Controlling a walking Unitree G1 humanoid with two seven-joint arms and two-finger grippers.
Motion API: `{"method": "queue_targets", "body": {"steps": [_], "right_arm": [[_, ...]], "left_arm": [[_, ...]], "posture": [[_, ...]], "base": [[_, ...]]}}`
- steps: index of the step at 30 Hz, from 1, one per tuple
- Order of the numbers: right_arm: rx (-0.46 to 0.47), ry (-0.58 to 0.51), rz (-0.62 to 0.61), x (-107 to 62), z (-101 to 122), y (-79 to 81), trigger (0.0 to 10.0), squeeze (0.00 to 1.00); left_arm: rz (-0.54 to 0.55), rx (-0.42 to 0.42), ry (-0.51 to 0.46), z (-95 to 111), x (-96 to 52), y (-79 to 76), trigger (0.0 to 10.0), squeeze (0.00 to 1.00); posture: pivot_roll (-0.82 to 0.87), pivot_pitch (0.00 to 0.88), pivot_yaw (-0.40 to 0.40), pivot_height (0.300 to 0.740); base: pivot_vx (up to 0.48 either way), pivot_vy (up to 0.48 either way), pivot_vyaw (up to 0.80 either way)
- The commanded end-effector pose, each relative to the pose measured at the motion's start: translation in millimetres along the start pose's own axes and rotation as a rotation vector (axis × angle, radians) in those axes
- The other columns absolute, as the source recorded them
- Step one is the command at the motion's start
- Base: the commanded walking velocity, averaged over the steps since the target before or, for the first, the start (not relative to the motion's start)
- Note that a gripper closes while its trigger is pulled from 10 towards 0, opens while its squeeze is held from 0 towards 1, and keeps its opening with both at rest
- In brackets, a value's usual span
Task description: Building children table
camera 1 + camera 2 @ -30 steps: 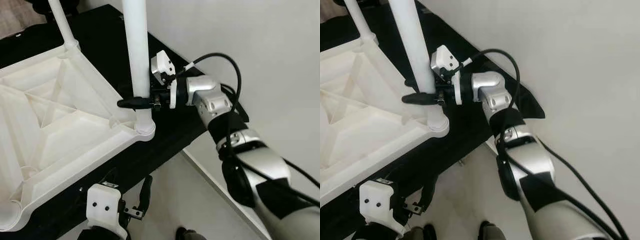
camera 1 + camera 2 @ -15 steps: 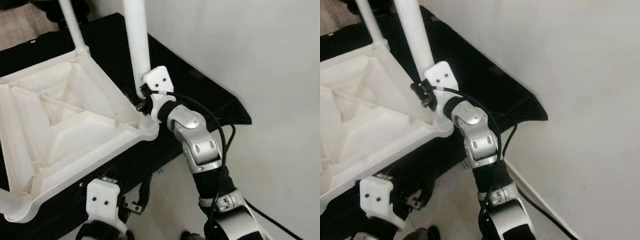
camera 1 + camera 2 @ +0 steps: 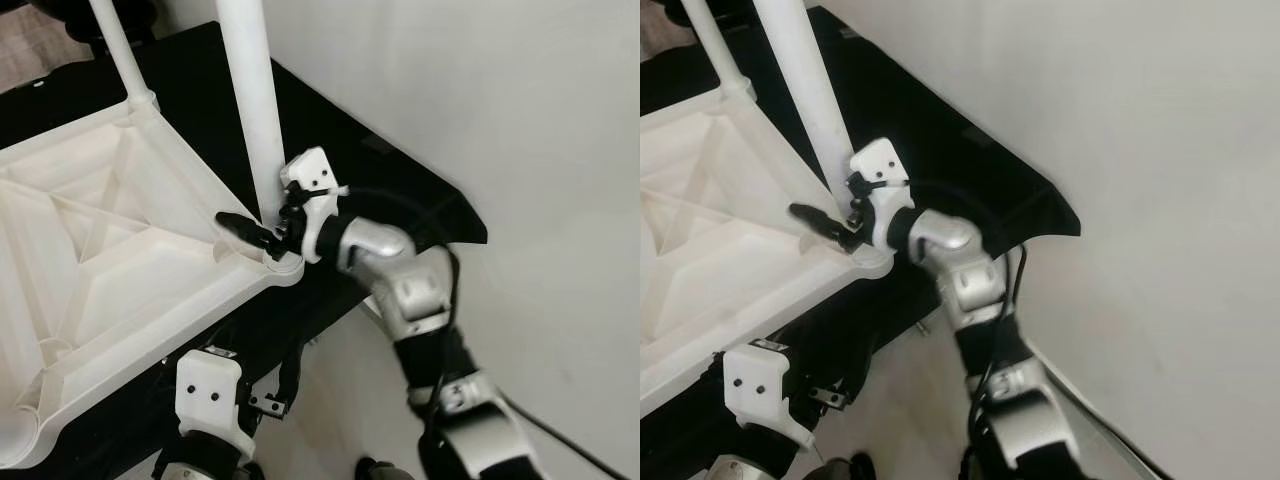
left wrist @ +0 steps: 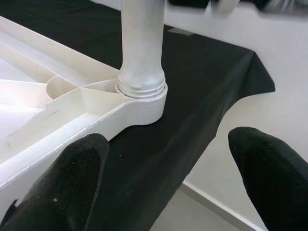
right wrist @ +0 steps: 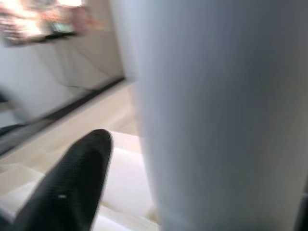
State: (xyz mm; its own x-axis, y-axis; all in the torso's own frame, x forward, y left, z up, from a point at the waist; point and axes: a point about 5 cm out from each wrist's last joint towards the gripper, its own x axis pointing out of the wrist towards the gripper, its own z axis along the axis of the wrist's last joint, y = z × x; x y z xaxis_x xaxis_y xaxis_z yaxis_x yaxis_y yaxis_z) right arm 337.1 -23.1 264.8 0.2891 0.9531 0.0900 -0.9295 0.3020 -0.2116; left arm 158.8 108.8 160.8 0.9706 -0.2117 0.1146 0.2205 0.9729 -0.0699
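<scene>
Left eye view — right claw (image 3: 262, 236) straddling table leg (image 3: 250, 110).

One upturned white tabletop (image 3: 110, 250), three white legs (image 3: 250, 110), one black-covered surface (image 3: 400, 190), two pincers (image 3: 262, 236).

Setting: domestic room, plainly finished. Evidence: bare white wall (image 3: 520, 110) rising beyond the right gripper (image 3: 262, 236); pale floor (image 3: 910, 400) with a white skirting board (image 4: 219, 204) below the left gripper (image 4: 163, 183); black-covered work surface (image 3: 330, 130) under both; blurred pale cupboards (image 5: 72, 57) past the right gripper.
</scene>
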Motion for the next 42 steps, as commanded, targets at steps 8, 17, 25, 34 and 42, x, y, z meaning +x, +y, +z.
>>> {"method": "queue_targets", "body": {"steps": [8, 17, 25, 34, 42], "right_arm": [[-0.048, 0.068, 0.238, -9.8, 2.2, -23.4, 10.0, 0.0], [0.014, 0.026, 0.227, -7.1, 12.0, -42.9, 0.0, 0.0], [0.024, 0.034, 0.238, -10.1, 10.6, -48.4, 0.0, 0.0], [0.01, 0.069, -0.136, -30.2, -15.5, -61.7, 0.0, 0.0], [0.117, 0.223, -0.769, -39.3, -83.3, -2.4, 0.0, 0.0]], "left_arm": [[0.008, -0.007, 0.03, -3.7, -5.3, -2.0, 10.0, 0.0], [0.016, 0.0, 0.044, -2.0, -11.4, -1.9, 10.0, 0.0], [0.018, 0.003, 0.051, -2.7, -12.6, -1.5, 10.0, 0.0], [0.018, -0.002, 0.046, -4.0, -10.1, -2.1, 10.0, 0.0], [0.012, -0.005, 0.037, -3.3, -6.5, 0.2, 10.0, 0.0]], "posture": [[0.03, 0.257, -0.022, 0.74], [0.06, 0.279, -0.016, 0.74], [0.06, 0.273, -0.012, 0.74], [0.03, 0.263, -0.024, 0.74], [0.01, 0.266, -0.013, 0.74]], "base": [[0.0, 0.0, 0.0], [0.0, 0.0, 0.0], [0.0, 0.0, 0.0], [0.0, 0.0, 0.0], [0.0, 0.0, 0.0]]}}
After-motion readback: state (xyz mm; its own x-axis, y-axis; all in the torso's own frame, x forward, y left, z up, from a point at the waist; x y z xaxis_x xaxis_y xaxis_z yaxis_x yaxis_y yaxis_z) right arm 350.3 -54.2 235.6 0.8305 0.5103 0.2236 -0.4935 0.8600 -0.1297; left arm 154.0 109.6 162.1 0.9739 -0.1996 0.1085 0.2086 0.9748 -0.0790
